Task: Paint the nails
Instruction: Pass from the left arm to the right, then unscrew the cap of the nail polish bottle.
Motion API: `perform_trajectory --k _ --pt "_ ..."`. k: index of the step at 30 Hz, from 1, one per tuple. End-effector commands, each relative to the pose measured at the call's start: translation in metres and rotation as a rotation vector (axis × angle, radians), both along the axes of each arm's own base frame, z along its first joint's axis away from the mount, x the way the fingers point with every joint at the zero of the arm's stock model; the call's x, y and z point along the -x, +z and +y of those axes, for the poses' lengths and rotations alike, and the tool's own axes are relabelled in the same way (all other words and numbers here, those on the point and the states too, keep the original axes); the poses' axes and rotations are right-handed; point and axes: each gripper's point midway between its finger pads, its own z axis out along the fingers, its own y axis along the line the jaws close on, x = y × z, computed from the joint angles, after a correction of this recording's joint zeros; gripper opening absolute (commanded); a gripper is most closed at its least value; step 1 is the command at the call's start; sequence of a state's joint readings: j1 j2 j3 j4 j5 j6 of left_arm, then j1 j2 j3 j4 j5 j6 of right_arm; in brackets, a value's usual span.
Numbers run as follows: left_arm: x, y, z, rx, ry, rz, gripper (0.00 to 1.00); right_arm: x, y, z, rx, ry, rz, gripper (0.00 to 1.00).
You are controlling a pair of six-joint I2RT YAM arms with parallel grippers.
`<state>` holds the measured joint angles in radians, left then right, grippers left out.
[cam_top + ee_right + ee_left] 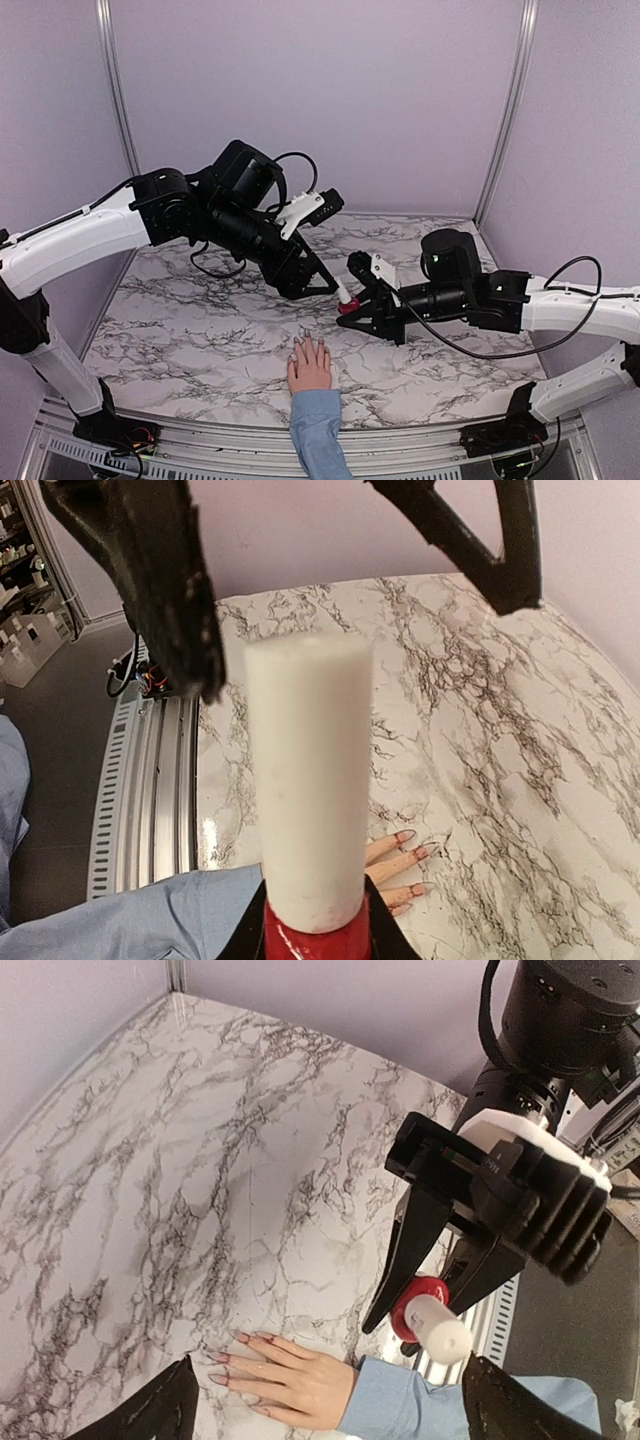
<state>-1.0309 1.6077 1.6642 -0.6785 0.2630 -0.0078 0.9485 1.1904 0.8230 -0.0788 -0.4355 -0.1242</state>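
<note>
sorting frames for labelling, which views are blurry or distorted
top external: even soft light, wide-angle lean in the silver corner posts; left wrist: sharp, nails on the pale pink hand readable; right wrist: white cylindrical bottle cap looms close and soft.

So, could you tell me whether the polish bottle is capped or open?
Capped: the white cap sits on the red bottle in the right claw.

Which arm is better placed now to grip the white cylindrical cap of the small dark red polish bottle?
Left. The left end effector is open and faces the white cap, fingers spread; the right end effector is shut on the dark red bottle.
</note>
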Motion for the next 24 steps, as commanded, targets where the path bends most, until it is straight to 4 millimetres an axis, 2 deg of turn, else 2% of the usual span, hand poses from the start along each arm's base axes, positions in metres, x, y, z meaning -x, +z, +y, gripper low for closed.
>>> perform_trajectory --k 1,4,7,8,11,15,19,24 --pt "-0.017 0.062 0.016 0.123 0.093 -0.136 0.99 -0.005 0.055 -0.006 -0.111 0.011 -0.001 0.0" --pt "-0.028 0.08 0.019 0.175 0.162 -0.18 0.99 -0.01 0.07 -0.013 -0.146 0.009 0.038 0.0" --pt "-0.023 0.095 0.016 0.278 0.131 -0.229 0.99 -0.015 0.086 -0.021 -0.193 0.006 0.053 0.0" --pt "-0.024 0.109 0.016 0.355 0.14 -0.258 0.99 -0.017 0.092 -0.024 -0.213 0.0 0.079 0.0" --pt "-0.026 0.126 0.02 0.457 0.182 -0.284 0.99 -0.019 0.105 -0.03 -0.247 0.015 0.109 0.0" --pt "-0.009 0.142 0.0 0.511 0.034 -0.246 0.99 -0.013 0.11 -0.029 -0.235 0.076 0.098 0.0" --pt "0.011 0.139 -0.024 0.532 -0.14 -0.171 0.95 -0.006 0.114 -0.028 -0.224 0.134 0.08 0.0" --pt "0.025 0.143 -0.032 0.566 -0.245 -0.149 0.89 0.003 0.121 -0.025 -0.233 0.208 0.1 0.0"
